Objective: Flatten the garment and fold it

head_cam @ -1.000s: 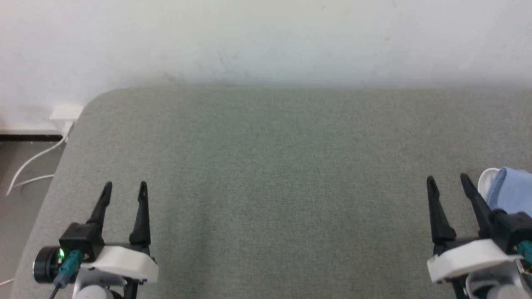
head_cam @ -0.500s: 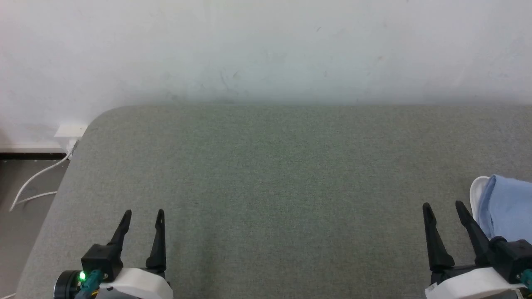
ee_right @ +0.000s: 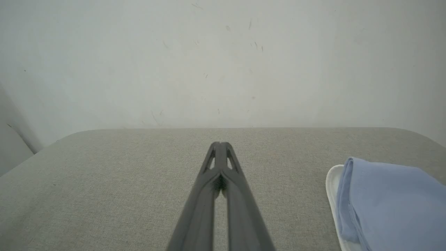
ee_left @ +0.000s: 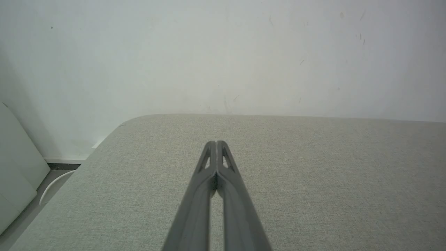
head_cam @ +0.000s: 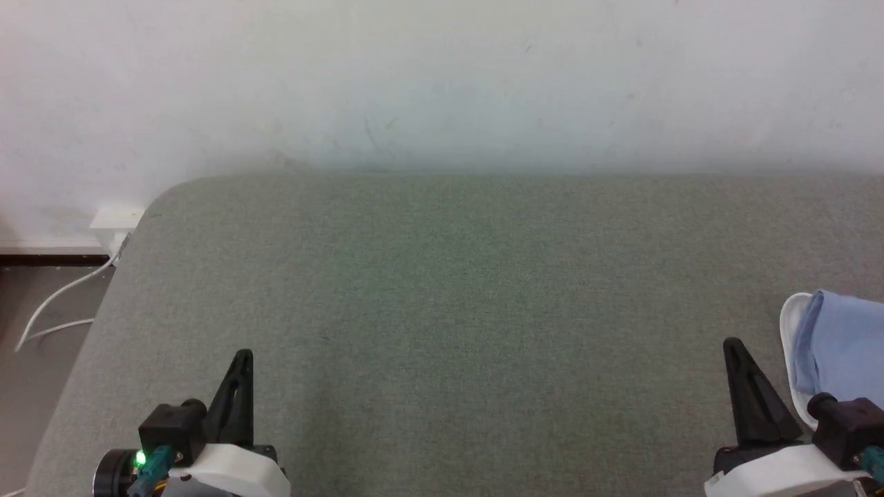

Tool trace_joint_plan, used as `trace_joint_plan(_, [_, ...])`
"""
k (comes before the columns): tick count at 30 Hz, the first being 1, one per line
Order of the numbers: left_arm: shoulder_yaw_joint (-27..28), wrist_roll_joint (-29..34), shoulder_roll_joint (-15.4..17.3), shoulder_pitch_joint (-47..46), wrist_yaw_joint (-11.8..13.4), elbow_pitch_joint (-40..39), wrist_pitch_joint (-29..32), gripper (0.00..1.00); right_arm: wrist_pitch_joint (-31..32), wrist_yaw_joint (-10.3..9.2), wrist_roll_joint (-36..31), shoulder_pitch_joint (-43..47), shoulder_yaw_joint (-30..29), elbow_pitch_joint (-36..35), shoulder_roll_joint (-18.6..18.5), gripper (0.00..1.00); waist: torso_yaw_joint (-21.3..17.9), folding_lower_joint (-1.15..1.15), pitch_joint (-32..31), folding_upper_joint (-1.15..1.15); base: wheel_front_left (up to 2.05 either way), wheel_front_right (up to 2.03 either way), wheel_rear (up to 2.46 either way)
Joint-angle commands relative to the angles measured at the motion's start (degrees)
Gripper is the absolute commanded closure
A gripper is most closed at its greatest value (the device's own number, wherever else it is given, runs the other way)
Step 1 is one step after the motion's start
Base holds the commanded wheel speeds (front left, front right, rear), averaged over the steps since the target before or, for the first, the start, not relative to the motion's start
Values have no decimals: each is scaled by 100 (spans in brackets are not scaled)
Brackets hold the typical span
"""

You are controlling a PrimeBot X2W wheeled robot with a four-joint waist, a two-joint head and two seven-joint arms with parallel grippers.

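Both pairs of jaws stood pressed together and empty as I held the left gripper (head_cam: 242, 359) and right gripper (head_cam: 735, 351) low over the grey pad (head_cam: 442, 276). A second before, each pair had stood apart; they had closed on nothing, so I judged this a reset, not a grasp, with flattening not yet begun. The garment (head_cam: 839, 352), a blue bundle in a white tray, lay bunched at the pad's right side, just beside the right gripper, untouched. Since the earliest frame my head camera had tipped up, showing more wall (head_cam: 442, 83); the garment itself seemed not to have moved.
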Motion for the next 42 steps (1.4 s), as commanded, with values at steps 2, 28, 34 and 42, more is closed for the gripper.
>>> trace_joint_plan(2, [20, 98, -43, -9, 6, -51, 28, 100, 37, -1, -56, -73, 22, 20, 2, 100, 0, 0, 3, 0, 0, 0, 0])
trace_joint_plan(28, [91, 358, -210, -34, 21, -288, 332, 100, 164, -4, -257, -268, 94, 124, 7, 100, -10, 0, 34, 0, 0, 0, 0])
trace_joint_plan(34, [107, 419, -249, -40, 25, -343, 403, 100, 194, -4, -303, -313, 111, 148, 8, 100, -12, 0, 42, 0, 0, 0, 0])
trace_joint_plan(42, [128, 499, -300, -48, 29, -416, 496, 100, 233, -5, -365, -374, 133, 180, 9, 100, -15, 0, 51, 0, 0, 0, 0])
